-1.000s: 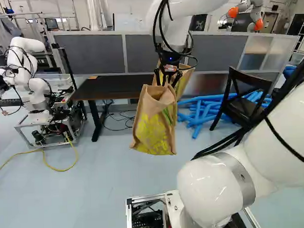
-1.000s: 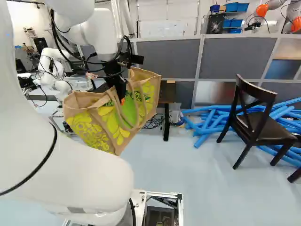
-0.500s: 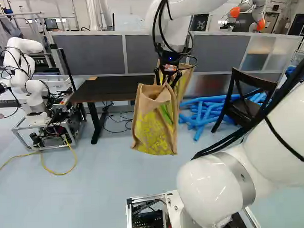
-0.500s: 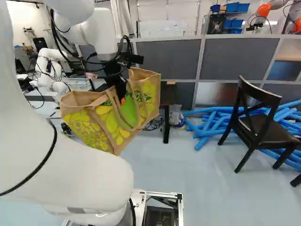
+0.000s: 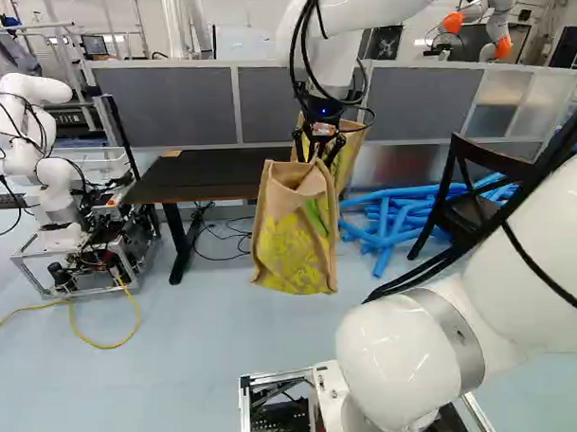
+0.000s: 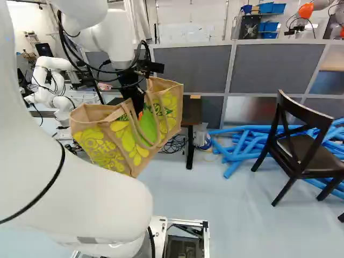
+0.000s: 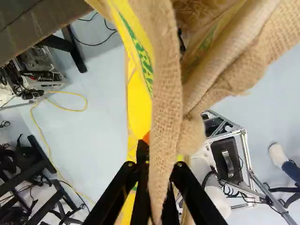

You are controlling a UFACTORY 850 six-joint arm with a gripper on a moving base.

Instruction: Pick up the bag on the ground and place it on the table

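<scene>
1. One white arm, another robot (image 5: 33, 87), is seen at the far left of the left base view, mounted on a metal-framed cart (image 5: 110, 265).
2. A yellow cable (image 5: 105, 347) is seen looped on the floor (image 5: 180, 381) in front of that cart.
3. The table (image 5: 206, 173), dark-topped, is placed to the right of the cart, ahead of the base; a grey partition (image 5: 171, 102) is seen behind it. Black cables (image 6: 174, 143) are gathered beneath the table.
4. The bag (image 5: 294, 249), tan burlap with yellow and green print, is held up in the air, above the floor and not on the table. In the left base view it is seen against the right end of the table; in the right base view much of the table is hidden behind it.
5. The gripper (image 5: 317, 160) is pointed downward at the top of the bag. In the wrist view, a burlap strip of the bag is pinched between the two fingers, so the bag is borne by them.
6. Blue tubes (image 5: 388, 217) are heaped on the floor to the right of the bag.
7. A dark wooden chair (image 6: 303, 146) is stood upright beside the tubes, at the right of both base views.
</scene>
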